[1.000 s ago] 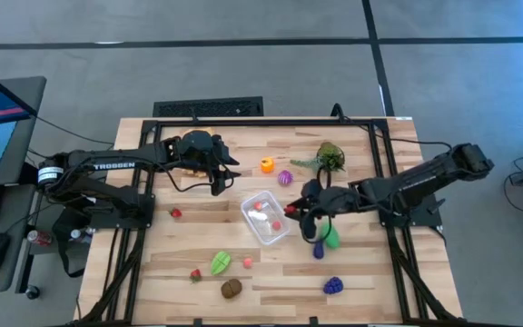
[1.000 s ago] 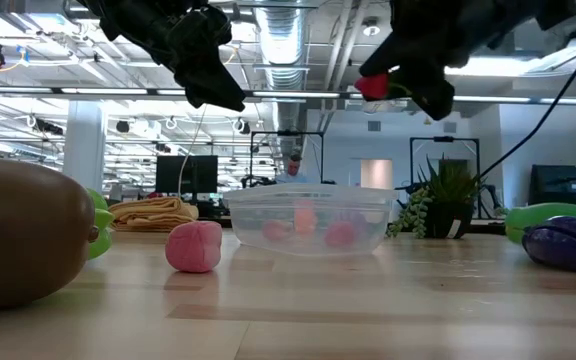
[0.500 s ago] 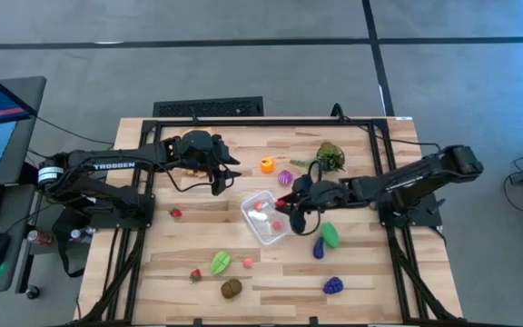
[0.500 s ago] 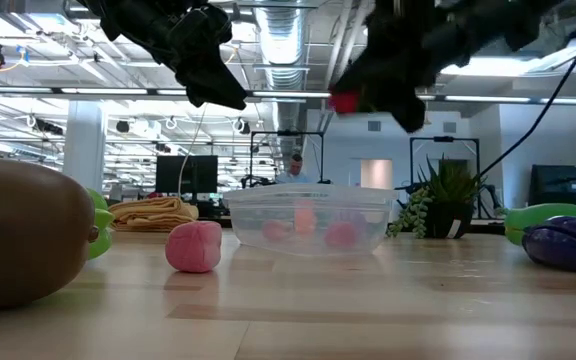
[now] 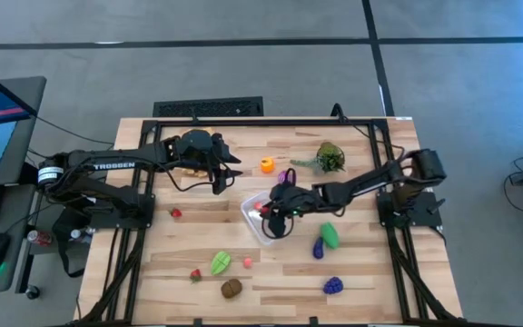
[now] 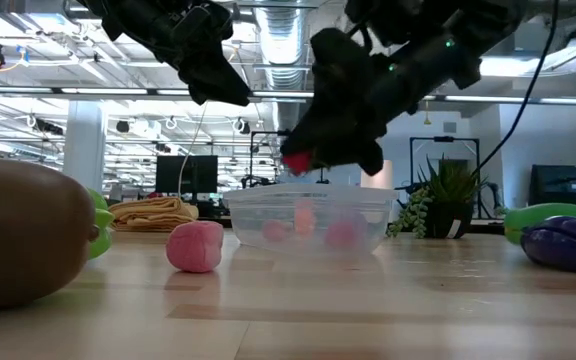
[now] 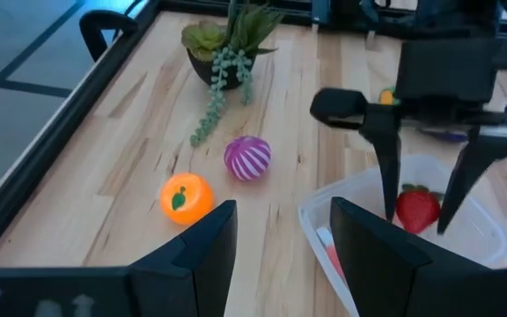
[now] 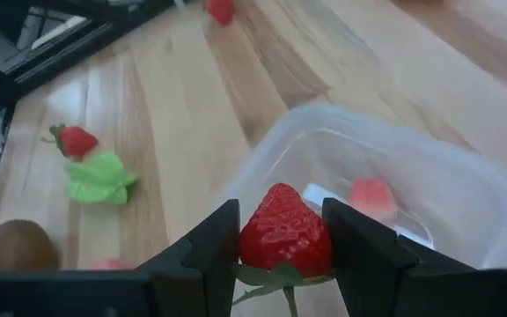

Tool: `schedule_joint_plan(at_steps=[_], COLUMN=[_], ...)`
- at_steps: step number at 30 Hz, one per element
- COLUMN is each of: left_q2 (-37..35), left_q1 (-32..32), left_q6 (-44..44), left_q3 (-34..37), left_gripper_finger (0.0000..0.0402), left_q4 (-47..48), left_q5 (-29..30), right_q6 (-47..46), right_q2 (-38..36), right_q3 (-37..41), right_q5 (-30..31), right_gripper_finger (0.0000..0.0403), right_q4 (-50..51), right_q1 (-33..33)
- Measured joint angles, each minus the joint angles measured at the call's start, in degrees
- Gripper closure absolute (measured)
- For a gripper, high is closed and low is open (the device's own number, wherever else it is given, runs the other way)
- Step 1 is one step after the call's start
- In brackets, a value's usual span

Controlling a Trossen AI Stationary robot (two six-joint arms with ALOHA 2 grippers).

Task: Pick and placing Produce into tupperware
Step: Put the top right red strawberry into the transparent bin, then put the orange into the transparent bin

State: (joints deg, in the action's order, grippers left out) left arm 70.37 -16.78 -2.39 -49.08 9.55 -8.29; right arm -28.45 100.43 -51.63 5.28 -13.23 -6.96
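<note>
The right claw (image 5: 278,213), clamped on a red strawberry (image 8: 285,231), has swung in from beside the green and purple pieces and dropped lower, now hanging directly above the clear container (image 5: 254,222).

In the low view a large brown piece (image 6: 18,232) is cut off by the left edge and blurred, so its kind cannot be read, and it hides most of a green piece (image 6: 99,228) behind it. The purple and green produce (image 6: 560,236) at the right edge is cropped too. Through the cloudy wall of the tupperware (image 6: 308,220) the pink-red pieces inside show only as smears — possibly three. In the high view the right gripper (image 5: 280,214) covers part of that container, and the strawberry (image 8: 285,231) it holds is barely a red speck there. The cloth (image 6: 152,212) — far back — is blurred.
</note>
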Motion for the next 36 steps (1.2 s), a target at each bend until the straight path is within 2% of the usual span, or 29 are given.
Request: schedule_joint_plan(at_steps=[9, 26, 30, 36], left_q2=[0.00, 0.00, 0.00, 0.00], left_q1=[0.00, -0.01, 0.00, 0.02], left_q6=[-0.02, -0.07, -0.09, -0.05], left_q3=[0.00, 0.00, 0.00, 0.00], left_gripper_finger=[0.0227, 0.0227, 0.0227, 0.0227], left_q4=[0.18, -0.01, -0.01, -0.03], left_q5=[-0.02, -0.04, -0.04, -0.48], right_q6=[0.00, 0.00, 0.55, 4.44], right_q2=[2.44, 2.38, 0.15, -8.43], right_q3=[-1.23, -1.27, -1.23, -1.23], right_q5=[-0.80, -0.95, -0.97, -0.92], right_gripper_finger=[0.0225, 0.0172, 0.0168, 0.0168], right_q4=[0.12, 0.72, 1.11, 8.13], right_q1=[0.00, 0.00, 0.00, 0.00])
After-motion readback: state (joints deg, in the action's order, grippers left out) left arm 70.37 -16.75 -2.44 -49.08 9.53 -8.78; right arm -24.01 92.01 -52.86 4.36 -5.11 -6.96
